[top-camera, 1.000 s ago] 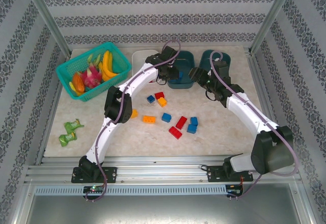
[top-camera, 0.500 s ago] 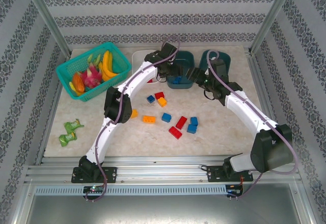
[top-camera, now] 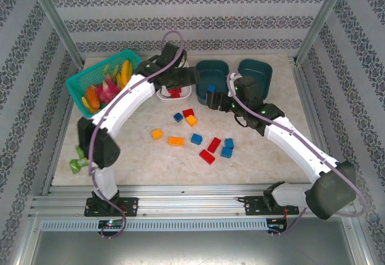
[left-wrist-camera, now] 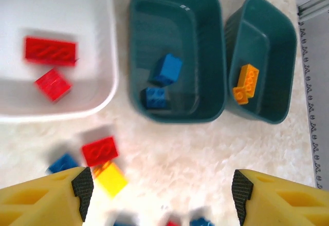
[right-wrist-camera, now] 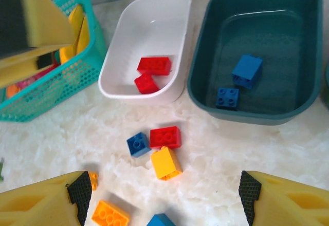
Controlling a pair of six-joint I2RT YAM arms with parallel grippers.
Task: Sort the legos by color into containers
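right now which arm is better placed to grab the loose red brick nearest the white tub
Right, probably: the red brick lies centred ahead of the open right gripper; the left gripper hangs by the white tub, brick off-centre.

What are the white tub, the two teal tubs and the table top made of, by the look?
White tub: moulded plastic, smooth, slightly glossy; rounded corners, rolled rim. Centre teal tub and end teal tub: likely the same plastic; soft highlights on the walls. Table top: pale veined marble look; stone or printed laminate, cannot tell.
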